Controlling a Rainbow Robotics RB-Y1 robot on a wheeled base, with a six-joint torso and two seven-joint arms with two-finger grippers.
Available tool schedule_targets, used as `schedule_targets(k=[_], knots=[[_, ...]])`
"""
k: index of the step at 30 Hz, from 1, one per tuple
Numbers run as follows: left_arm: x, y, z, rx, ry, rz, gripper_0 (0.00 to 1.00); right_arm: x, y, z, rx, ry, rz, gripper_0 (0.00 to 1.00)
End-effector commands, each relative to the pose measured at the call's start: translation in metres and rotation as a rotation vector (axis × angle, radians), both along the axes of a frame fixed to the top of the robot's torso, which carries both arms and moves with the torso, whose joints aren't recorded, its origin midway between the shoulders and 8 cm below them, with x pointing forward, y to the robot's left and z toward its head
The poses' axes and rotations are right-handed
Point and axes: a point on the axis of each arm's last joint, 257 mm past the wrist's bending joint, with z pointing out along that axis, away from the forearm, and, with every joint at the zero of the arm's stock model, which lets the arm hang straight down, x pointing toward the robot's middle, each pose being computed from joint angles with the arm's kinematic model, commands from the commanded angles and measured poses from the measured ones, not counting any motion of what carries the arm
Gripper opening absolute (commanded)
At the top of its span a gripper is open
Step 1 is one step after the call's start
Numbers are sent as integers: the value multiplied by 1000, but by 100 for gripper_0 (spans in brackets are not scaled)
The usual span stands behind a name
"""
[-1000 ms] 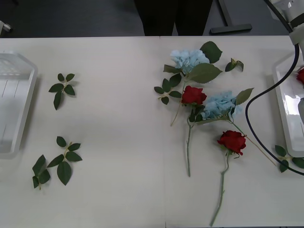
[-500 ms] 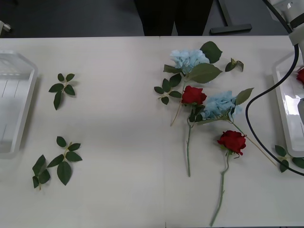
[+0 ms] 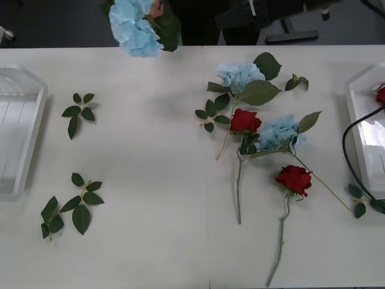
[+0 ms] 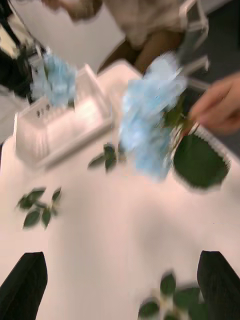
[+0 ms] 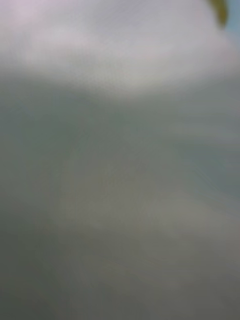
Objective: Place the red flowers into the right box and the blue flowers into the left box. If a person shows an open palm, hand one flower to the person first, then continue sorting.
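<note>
1. Right gripper (image 4: 120, 255): black fingers spread wide, nothing between them. It hangs over the table (image 3: 150, 180), facing the left box.
2. Person's hand (image 4: 220, 107) holds one blue flower (image 4: 150, 125) by the stem, just under the head. We see the same bloom at the far table edge in the front view. We read that one as with the person, so sorting is next.
3. Left on the table: two blue flowers (image 3: 240, 77) and two red flowers (image 3: 245, 120), bunched right of centre. Near blue head (image 3: 278, 132) touches the upper rose, and their stems run apart.
4. Lower rose (image 3: 294, 179) lies a little apart with its stem running toward us. We judge it the easiest pick.
5. Right box (image 3: 361, 138) shows one red bloom (image 3: 381, 95) at its far end. Left box (image 3: 36, 120) sits at the far left.
6. Handling, our judgement: all light, with soft, crushable blooms and thin, springy stems that may roll or slip.
7. We'd grip mid-stem, clear of leaves, never the head. Hydrangeas look top-heavy, so we'd grip closer to the head.
8. Risk: lifting one from the cluster may drag its neighbour.
</note>
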Motion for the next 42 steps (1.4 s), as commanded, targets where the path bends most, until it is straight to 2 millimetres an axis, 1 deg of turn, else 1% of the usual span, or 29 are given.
schedule_targets(k=[1, 3, 6, 8, 10, 11, 12, 13, 14, 15, 19, 20, 22, 24, 27, 30, 32, 33, 35, 39, 41, 42], knots=[[6, 20, 49, 84, -56, -19, 0, -14, -73, -29, -241, 95, -87, 87], [6, 20, 49, 84, -56, -19, 0, -25, -99, -58, -333, 134, -121, 87], [6, 20, 49, 84, -56, -19, 0, -41, -132, -97, -466, 144, -184, 87], [6, 20, 49, 84, -56, -19, 0, -51, -143, -115, -525, 133, -207, 87], [6, 20, 49, 84, -56, -19, 0, -60, -159, -134, -590, 122, -250, 87], [6, 20, 49, 84, -56, -19, 1, -63, -162, -140, -604, 122, -265, 87], [6, 20, 49, 84, -56, -19, 26, -66, -168, -147, -618, 128, -285, 87], [6, 20, 49, 84, -56, -19, 48, -68, -170, -150, -624, 132, -294, 87], [6, 20, 49, 84, -56, -19, 83, -71, -175, -159, -639, 142, -317, 87], [6, 20, 49, 84, -56, -19, 99, -74, -182, -165, -657, 146, -343, 87], [6, 20, 49, 84, -56, -19, 100, -84, -207, -195, -724, 173, -438, 88], [6, 20, 49, 84, -56, -19, 100, -84, -211, -199, -733, 177, -453, 87], [6, 20, 49, 84, -56, -19, 100, -88, -224, -214, -764, 197, -502, 87], [6, 20, 49, 84, -56, -19, 100, -88, -231, -222, -799, 189, -519, 87], [6, 20, 49, 84, -56, -19, 100, -87, -250, -241, -891, 157, -557, 87], [6, 20, 49, 84, -56, -19, 100, -83, -262, -258, -941, 124, -586, 87], [6, 20, 49, 84, -56, -19, 100, -84, -267, -268, -946, 129, -608, 87], [6, 20, 49, 84, -56, -19, 100, -86, -269, -277, -937, 150, -632, 87], [6, 20, 49, 84, -56, -19, 100, -88, -270, -287, -932, 164, -637, 87], [6, 20, 49, 84, -56, -19, 100, -95, -270, -298, -932, 185, -641, 87], [6, 20, 49, 84, -56, -19, 100, -96, -271, -300, -928, 191, -651, 87], [3, 11, 22, 59, -16, -31, 100, -97, -272, -304, -922, 203, -666, 87]])
